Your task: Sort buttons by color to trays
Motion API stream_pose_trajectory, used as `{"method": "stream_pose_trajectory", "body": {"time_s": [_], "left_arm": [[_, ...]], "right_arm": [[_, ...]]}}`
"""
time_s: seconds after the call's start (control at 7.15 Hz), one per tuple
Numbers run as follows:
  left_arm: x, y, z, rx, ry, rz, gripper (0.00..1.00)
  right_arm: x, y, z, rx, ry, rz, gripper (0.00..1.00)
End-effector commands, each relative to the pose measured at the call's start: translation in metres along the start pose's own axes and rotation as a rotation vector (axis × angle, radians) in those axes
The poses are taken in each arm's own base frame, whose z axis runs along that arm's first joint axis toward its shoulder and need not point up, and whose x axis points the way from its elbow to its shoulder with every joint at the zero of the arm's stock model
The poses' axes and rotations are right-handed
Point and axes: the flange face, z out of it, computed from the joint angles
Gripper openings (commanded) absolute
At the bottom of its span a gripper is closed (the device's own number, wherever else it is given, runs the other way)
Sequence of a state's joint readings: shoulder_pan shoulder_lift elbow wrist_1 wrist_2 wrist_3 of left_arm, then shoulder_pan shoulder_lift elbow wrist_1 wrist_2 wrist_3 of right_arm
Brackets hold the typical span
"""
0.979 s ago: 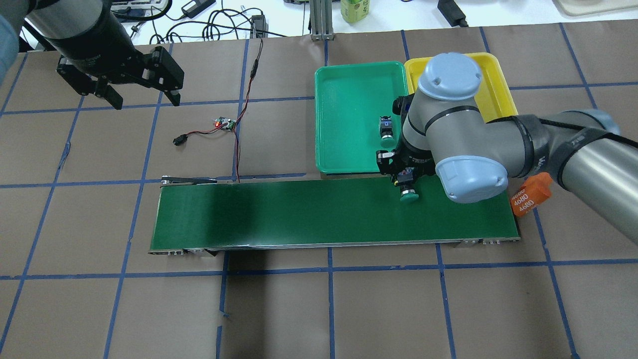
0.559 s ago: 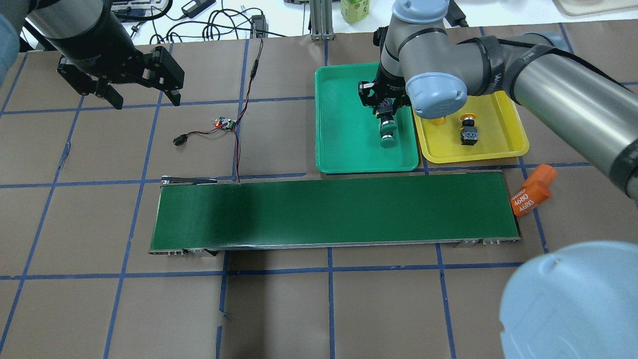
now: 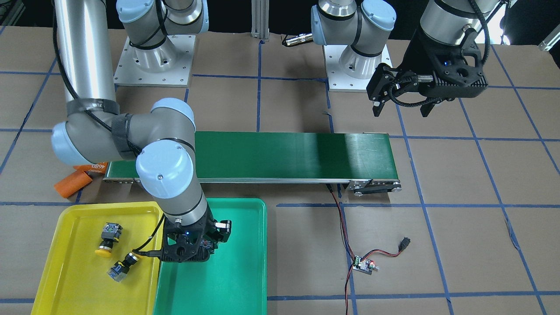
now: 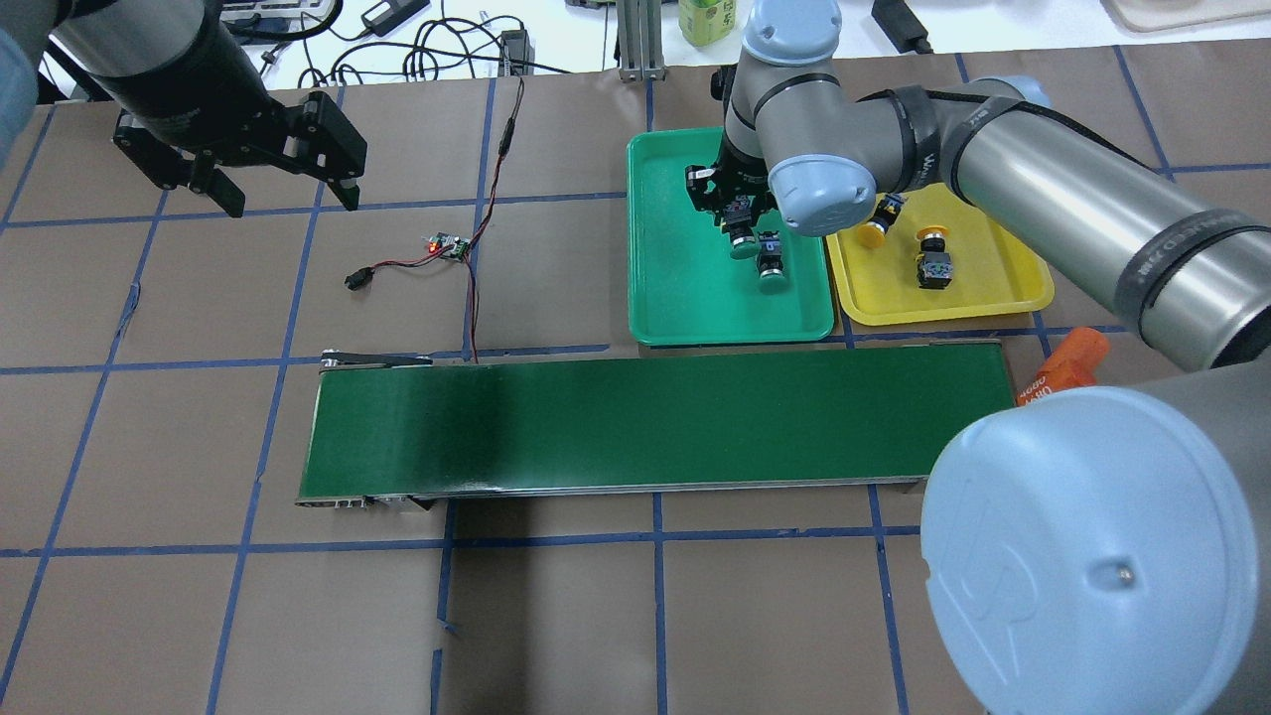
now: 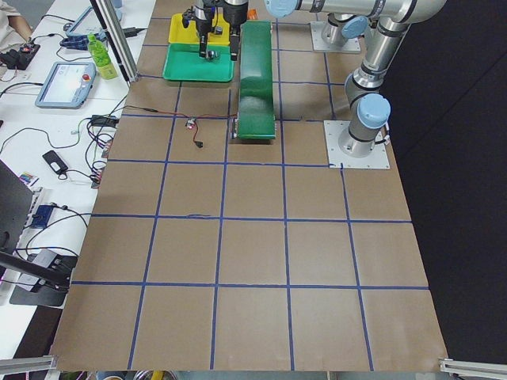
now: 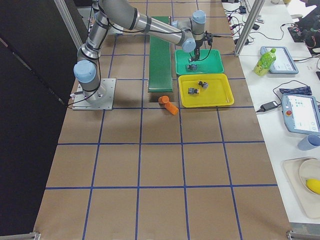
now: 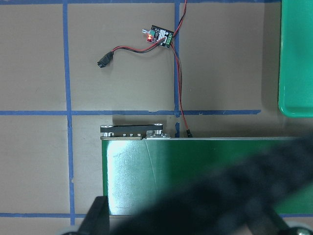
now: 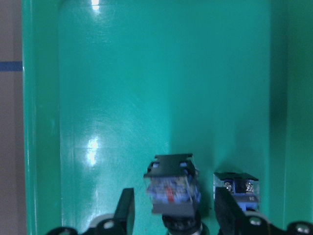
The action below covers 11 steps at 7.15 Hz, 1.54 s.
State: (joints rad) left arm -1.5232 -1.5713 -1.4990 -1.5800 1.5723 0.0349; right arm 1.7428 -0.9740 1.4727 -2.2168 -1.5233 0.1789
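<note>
Right hand [image 4: 737, 220]: fingers apart over green tray [image 4: 675, 298]; we see a gap on each side of the green button [image 8: 172, 188] between them.
Second green button [image 4: 771, 266]: in the same tray, just right of the first.
Yellow tray [image 4: 993, 288]: right of the green one; we count one yellow button [image 4: 874, 233] and another yellow button [image 4: 933, 260] inside.
Left hand [image 4: 288, 204]: fingers apart, empty, above the table [image 4: 556, 616], far left.
</note>
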Motion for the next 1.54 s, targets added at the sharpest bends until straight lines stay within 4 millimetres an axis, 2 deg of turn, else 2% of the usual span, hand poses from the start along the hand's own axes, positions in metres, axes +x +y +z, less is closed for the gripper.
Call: {"method": "stream_pose_trajectory", "body": {"time_s": [0.0, 0.42, 0.56, 0.84, 0.98, 1.12, 1.4], "left_arm": [[0.0, 0.0, 0.0, 0.001, 0.0, 0.0, 1.0], [0.0, 0.0, 0.0, 0.001, 0.0, 0.0, 1.0], [0.0, 0.0, 0.0, -0.001, 0.0, 0.0, 1.0], [0.0, 0.0, 0.0, 0.001, 0.0, 0.0, 1.0], [0.0, 0.0, 0.0, 0.001, 0.0, 0.0, 1.0], [0.0, 0.0, 0.0, 0.001, 0.0, 0.0, 1.0], [0.0, 0.0, 0.0, 0.001, 0.0, 0.0, 1.0]], "right_arm": [[0.004, 0.011, -0.034, 0.007, 0.004, 0.005, 1.0], [0.037, 0.099, -0.118, -0.102, 0.036, 0.045, 1.0], [0.054, 0.123, -0.161, -0.155, 0.048, 0.076, 1.0], [0.082, 0.189, -0.249, -0.222, 0.058, 0.136, 1.0], [0.09, 0.206, -0.272, -0.214, 0.058, 0.157, 1.0], [0.098, 0.212, -0.27, -0.231, 0.064, 0.17, 1.0], [0.104, 0.209, -0.266, -0.216, 0.055, 0.184, 1.0]]}}
